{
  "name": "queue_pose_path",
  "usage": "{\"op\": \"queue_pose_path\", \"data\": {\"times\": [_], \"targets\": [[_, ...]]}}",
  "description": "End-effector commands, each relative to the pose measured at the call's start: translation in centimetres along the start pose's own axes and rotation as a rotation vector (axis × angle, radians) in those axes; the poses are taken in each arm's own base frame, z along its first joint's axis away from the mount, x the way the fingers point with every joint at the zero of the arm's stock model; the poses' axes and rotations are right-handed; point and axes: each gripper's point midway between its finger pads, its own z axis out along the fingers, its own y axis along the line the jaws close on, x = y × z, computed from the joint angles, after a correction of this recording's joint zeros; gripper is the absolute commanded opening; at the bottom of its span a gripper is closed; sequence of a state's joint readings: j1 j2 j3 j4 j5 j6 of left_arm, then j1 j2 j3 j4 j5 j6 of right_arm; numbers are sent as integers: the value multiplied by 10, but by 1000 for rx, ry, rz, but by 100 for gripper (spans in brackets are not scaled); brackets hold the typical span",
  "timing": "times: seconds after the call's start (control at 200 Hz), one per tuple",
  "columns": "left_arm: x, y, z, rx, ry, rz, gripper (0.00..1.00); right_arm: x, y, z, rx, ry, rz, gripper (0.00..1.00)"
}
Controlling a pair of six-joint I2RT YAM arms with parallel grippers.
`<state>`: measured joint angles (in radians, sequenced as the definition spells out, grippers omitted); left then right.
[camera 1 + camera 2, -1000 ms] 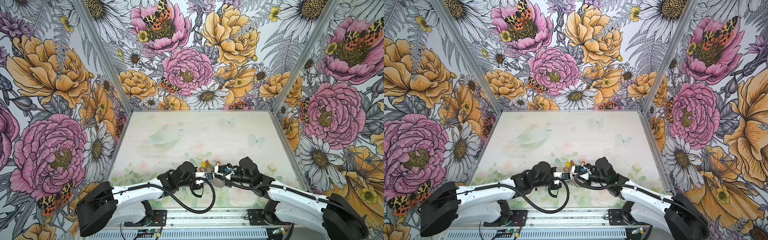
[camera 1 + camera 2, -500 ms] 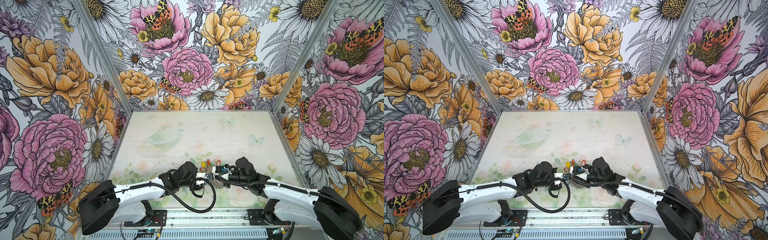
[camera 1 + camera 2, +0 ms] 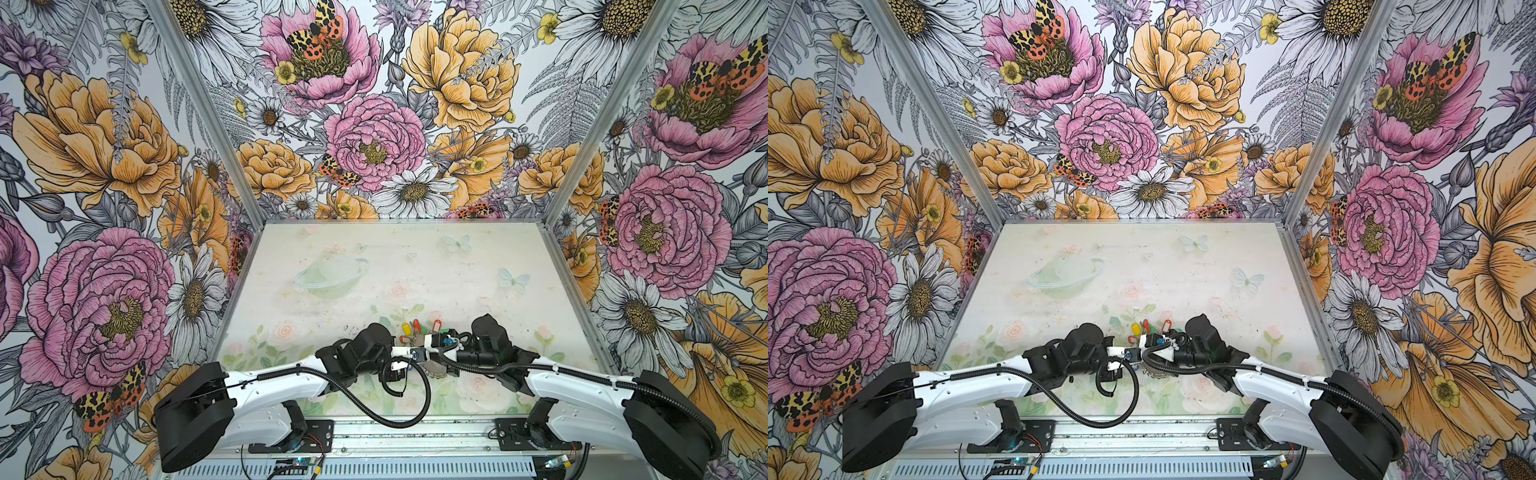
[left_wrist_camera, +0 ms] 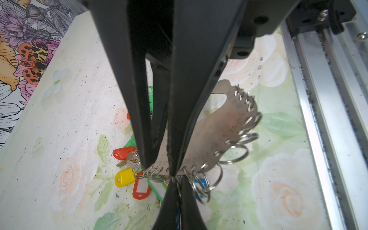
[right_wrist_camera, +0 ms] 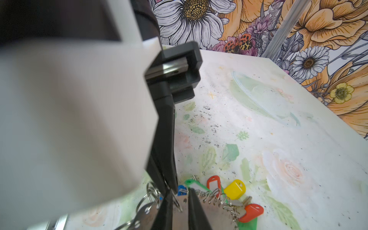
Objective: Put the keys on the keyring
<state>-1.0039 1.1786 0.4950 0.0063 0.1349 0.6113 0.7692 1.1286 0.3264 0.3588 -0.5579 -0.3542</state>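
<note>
left gripper (image 4: 159, 170): jaws closed on the keyring (image 4: 219, 129), pinching its ring-fringed edge; the keyring looks tilted, not flat on the table (image 4: 59, 119)

right gripper (image 5: 180, 192): points in from the opposite side, tips on that same edge right beside the left gripper's tips; jaws narrow, a strip of keyring and one small ring show in the gap, can't tell if they pinch the ring, the keyring or nothing

keyring sits close to the front rail (image 4: 322, 129), about halfway along it; in both top views the grippers meet over it and hide most of it

small rings (image 4: 249, 137) stick out along the keyring's side nearest the rail

keys (image 4: 139, 187) bunch on the side away from the rail, on the table against the keyring's edge: yellow tag (image 3: 406, 329), three red, green, a blue tag (image 5: 181, 189) right by the right gripper's tips, plus a bare metal key (image 4: 122, 163)

can't tell which tags are hooked on and which just lie next to it

a blurred white block (image 5: 69, 109) fills much of the right wrist view, so most of the keyring is hidden there
</note>
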Motion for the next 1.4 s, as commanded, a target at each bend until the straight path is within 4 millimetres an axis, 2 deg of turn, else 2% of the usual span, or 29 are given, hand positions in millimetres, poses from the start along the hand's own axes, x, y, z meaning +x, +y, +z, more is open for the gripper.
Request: {"op": "queue_pose_path", "data": {"times": [0.0,0.265,0.535,0.951,1.181,1.396], "targets": [[-21,15,-8,-50,-92,-11,0,10,19,0,-72,4,-53,17],[-22,18,-11,-63,-108,-9,0,14,24,3,-97,6,-73,19],[-24,10,-8,-16,-120,-13,0,9,13,5,-45,-2,-82,19],[-30,6,-10,14,-143,-21,0,16,8,10,-35,32,-53,9],[-31,6,-12,8,-155,-20,0,19,5,10,-14,45,-57,15],[-34,6,-15,8,-171,-21,0,18,4,12,-10,32,-59,15]]}}
